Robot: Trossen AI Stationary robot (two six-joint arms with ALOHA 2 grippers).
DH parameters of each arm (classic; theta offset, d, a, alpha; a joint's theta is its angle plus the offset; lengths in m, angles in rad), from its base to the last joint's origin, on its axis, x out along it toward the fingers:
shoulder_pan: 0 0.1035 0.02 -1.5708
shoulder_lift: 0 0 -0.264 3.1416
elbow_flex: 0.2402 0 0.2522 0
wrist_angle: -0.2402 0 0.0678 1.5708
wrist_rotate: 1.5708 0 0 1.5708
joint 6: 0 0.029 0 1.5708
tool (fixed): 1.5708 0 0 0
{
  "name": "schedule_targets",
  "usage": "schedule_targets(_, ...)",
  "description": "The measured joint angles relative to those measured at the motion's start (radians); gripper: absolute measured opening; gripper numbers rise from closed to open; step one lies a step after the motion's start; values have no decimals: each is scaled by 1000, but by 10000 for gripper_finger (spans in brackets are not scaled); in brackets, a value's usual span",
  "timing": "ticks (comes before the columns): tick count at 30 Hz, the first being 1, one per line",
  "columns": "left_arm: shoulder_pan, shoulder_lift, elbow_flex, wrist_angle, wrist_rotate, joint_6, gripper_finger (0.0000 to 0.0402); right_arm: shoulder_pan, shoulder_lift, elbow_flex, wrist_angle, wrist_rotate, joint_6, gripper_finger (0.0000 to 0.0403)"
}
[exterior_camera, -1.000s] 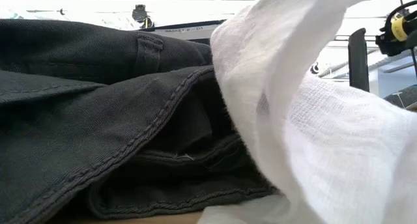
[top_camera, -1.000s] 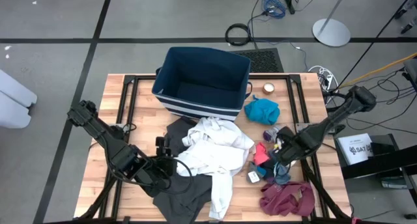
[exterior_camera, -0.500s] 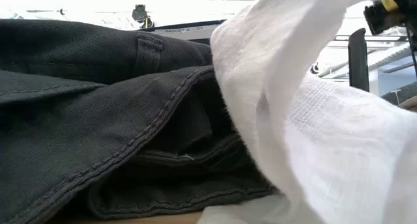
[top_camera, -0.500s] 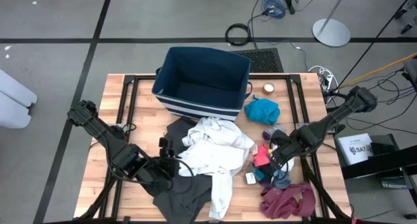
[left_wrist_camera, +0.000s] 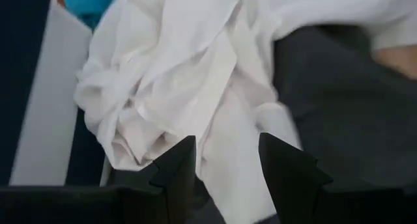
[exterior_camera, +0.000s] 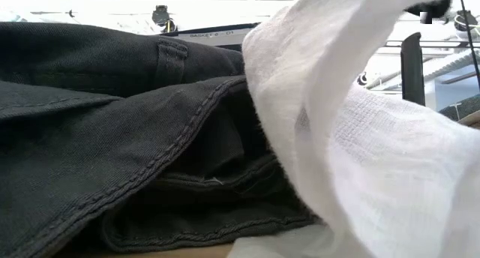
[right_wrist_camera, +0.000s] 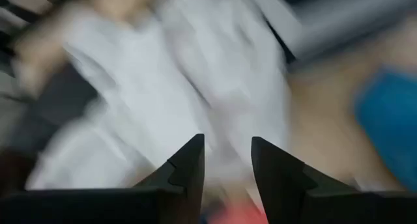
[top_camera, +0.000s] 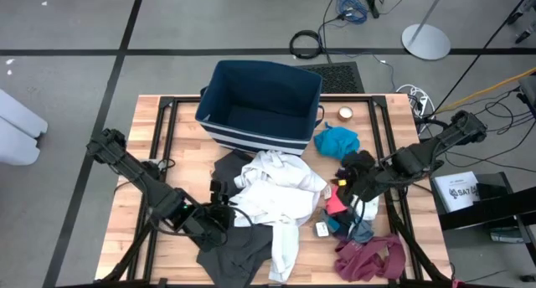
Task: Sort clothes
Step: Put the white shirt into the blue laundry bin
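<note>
My right tool [top_camera: 346,181] has lifted off the small heap of socks and red cloth [top_camera: 337,201] since a second ago and shifted toward the bin [top_camera: 260,104]; its fingers [right_wrist_camera: 189,165] now stand narrowly parted with nothing between them. My left tool [top_camera: 219,214] has stayed put at the edge of the white shirt [top_camera: 276,192], fingers [left_wrist_camera: 176,162] spread and empty. The shirt lies mid-desk [top_camera: 167,120], long axis running from the bin toward the near edge, over the dark grey garment [top_camera: 234,253]. The blue top [top_camera: 337,142] sits beside the bin, the maroon one [top_camera: 368,256] near the front right corner.
</note>
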Motion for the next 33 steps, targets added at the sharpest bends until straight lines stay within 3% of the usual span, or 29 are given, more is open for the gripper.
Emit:
schedule_targets(4,64,-5,-112,60,16,-2,178,0,27,-39,366,45,-258,114)
schedule_targets(9,190,-33,-240,295,187,28,178,0,124,-46,616,34,-462,114)
schedule_targets(13,294,-37,-296,410,296,-2,178,0,201,-47,634,33,-493,114)
schedule_targets(17,377,-35,-337,442,314,-59,178,0,264,-48,633,31,-493,114)
schedule_targets(22,414,-31,-348,517,333,-81,178,-1,306,-48,626,14,-492,114)
schedule_targets(27,427,-8,-347,627,456,-59,178,-1,308,-48,614,2,-486,114)
schedule_targets(33,435,50,-347,639,391,-80,178,0,306,-48,614,3,-471,114)
